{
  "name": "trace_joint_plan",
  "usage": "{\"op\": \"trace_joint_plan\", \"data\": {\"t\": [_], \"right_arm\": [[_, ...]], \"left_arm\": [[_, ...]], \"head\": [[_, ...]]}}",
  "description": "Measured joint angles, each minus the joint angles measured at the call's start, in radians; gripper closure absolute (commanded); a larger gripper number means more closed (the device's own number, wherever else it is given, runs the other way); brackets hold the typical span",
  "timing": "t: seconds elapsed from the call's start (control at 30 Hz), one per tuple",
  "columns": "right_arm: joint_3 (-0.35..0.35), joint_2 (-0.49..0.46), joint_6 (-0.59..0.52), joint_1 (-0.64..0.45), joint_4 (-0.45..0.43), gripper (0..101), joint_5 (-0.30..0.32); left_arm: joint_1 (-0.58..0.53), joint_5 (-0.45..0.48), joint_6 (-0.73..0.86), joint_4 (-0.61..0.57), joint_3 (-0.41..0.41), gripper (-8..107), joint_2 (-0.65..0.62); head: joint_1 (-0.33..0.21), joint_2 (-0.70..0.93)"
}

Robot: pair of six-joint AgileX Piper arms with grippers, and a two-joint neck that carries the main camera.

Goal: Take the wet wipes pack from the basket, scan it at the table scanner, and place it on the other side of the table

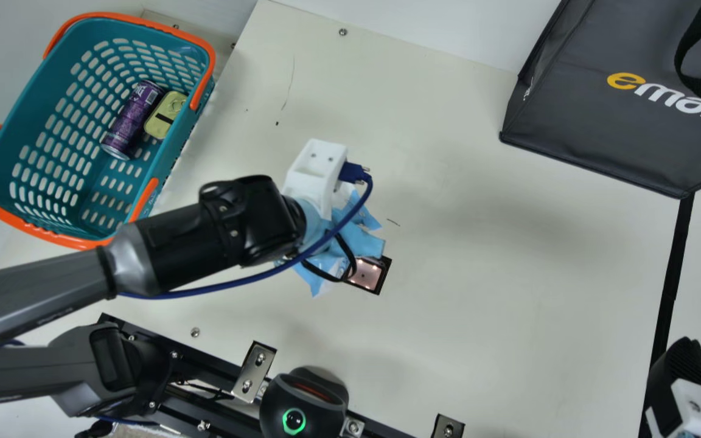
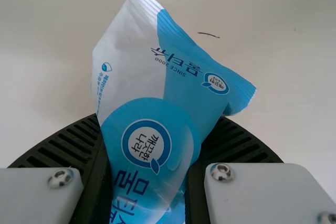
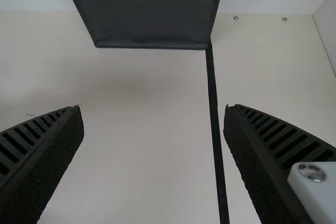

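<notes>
wet wipes pack (image 2: 139, 111) is pinched between the ribbed fingers of the left gripper (image 2: 153, 129), out of the basket (image 1: 40, 97) and just beside the lit scanner window (image 1: 367, 275), its film partly overlapping the window's edge in the main view; height above the table (image 1: 478, 292) can't be told. right gripper (image 3: 153, 109) is spread with nothing between its fingers, at the right side of the table. scan looks to be the step in hand; whether a code has been read can't be told. handling: pack judged light to moderate, soft and squashy, film thin and a bit slippery, not fragile but easily creased. hold is best kept across the padded middle, as seen now, with enough squeeze to stop sliding; crimped end (image 2: 148, 1) and loose corners are better avoided, since they'd fold and let the body swing. too hard a squeeze might wrinkle the code or pop a seam. code side should be turned flat to the window, film kept smooth, then the pack carried low to the other side and laid down flat before being let go.
</notes>
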Motion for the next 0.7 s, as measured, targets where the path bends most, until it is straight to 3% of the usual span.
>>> {"op": "trace_joint_plan", "data": {"t": [0.33, 0.7], "right_arm": [[0.0, 0.0, 0.0, 0.0, 0.0, 6, -0.001], [0.0, 0.0, 0.0, 0.0, 0.0, 6, -0.001]], "left_arm": [[-0.067, -0.004, -0.097, 0.014, -0.035, 107, 0.102], [-0.086, 0.005, -0.121, 0.012, -0.065, 70, 0.167]], "head": [[0.0, 0.0], [0.0, 0.0]]}}
